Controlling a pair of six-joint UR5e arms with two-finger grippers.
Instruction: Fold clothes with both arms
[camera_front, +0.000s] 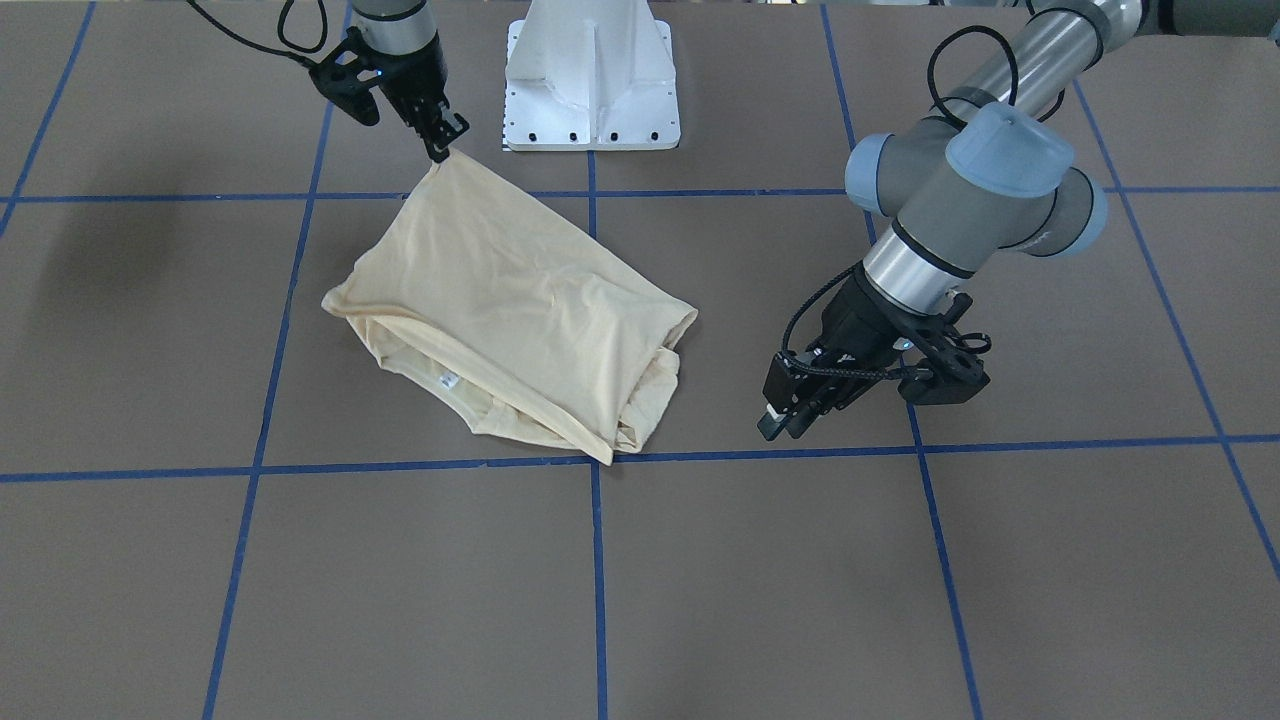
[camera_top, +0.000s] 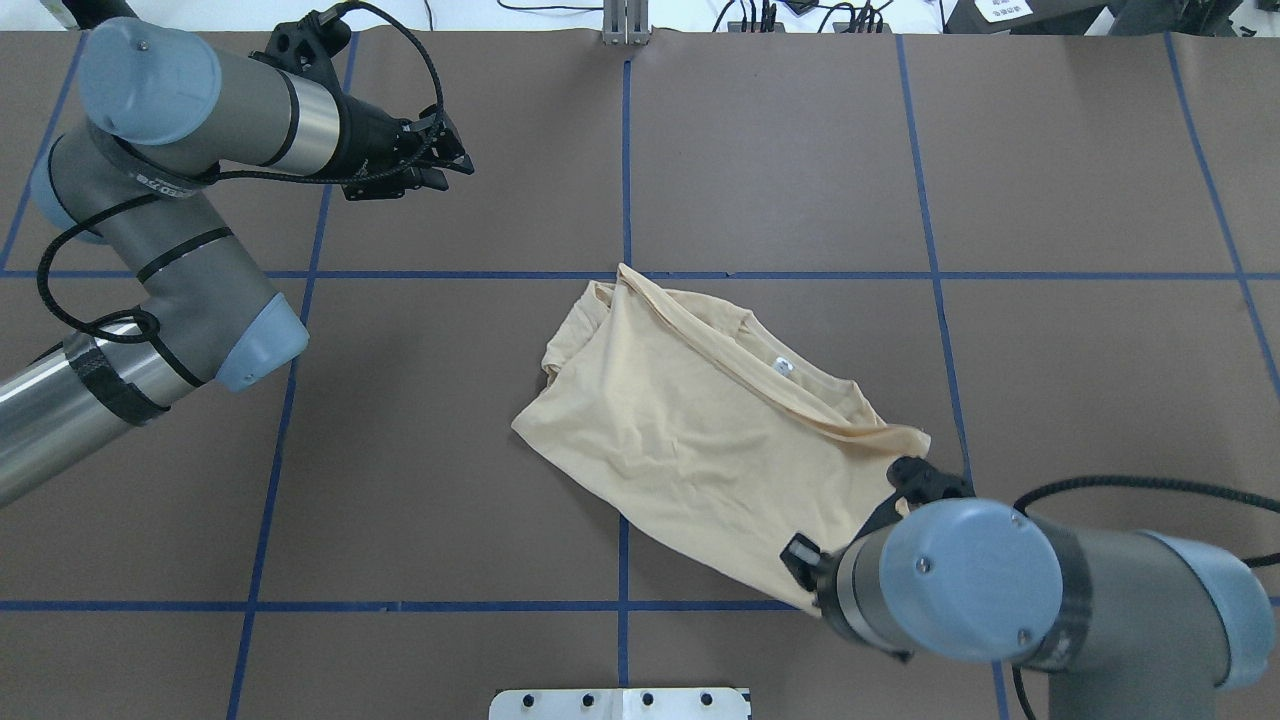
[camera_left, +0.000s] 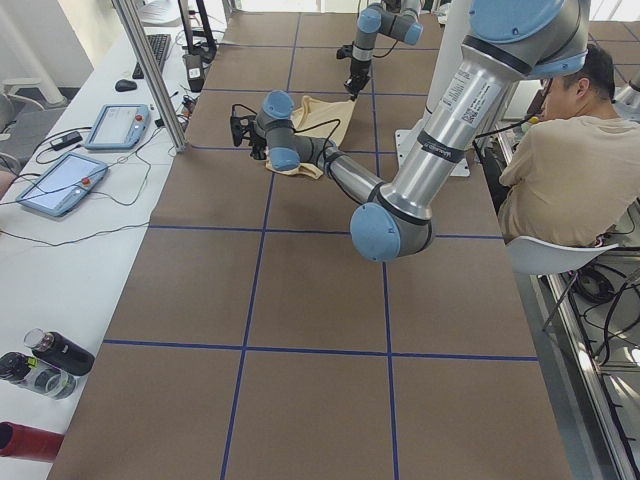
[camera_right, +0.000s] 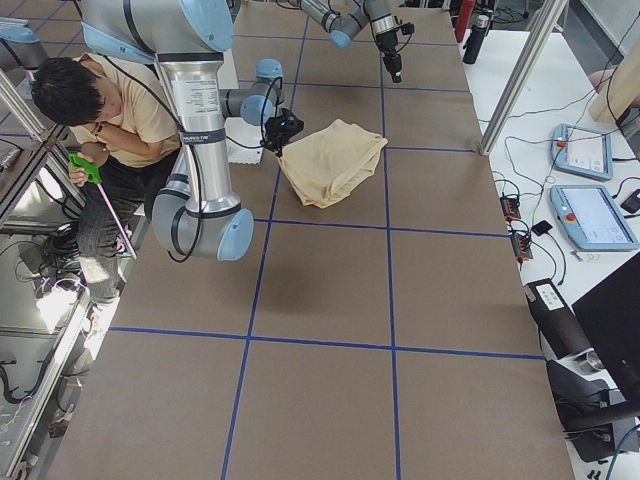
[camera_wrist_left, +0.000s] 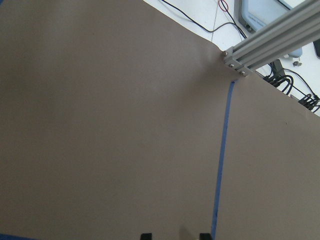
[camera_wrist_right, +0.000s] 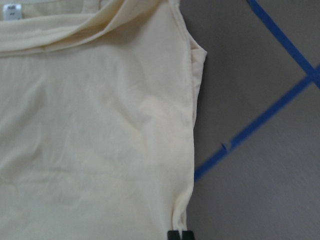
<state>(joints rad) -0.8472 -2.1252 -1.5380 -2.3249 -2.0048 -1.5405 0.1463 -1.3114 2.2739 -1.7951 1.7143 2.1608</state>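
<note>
On the blue-gridded brown table (camera_front: 800, 600), the cream T-shirt (camera_front: 510, 300) lies bunched at mid-table, its white neck label (camera_front: 449, 380) too small to read. The right gripper (camera_front: 441, 143) pinches one corner; the left gripper (camera_front: 782, 428) hangs well apart from the shirt, spread and empty.

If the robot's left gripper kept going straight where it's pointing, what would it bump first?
The left gripper probably hits bare brown table first, beside the blue tape line. Depth unclear.

The cream-yellow T-shirt (camera_wrist_right: 95, 130) fills the left and middle, white neck label (camera_wrist_right: 12, 12) at far left, its near right edge nipped between the close-set tips of the right gripper (camera_wrist_right: 179, 235), with blue-taped brown table (camera_wrist_right: 260, 200) to the right
</note>
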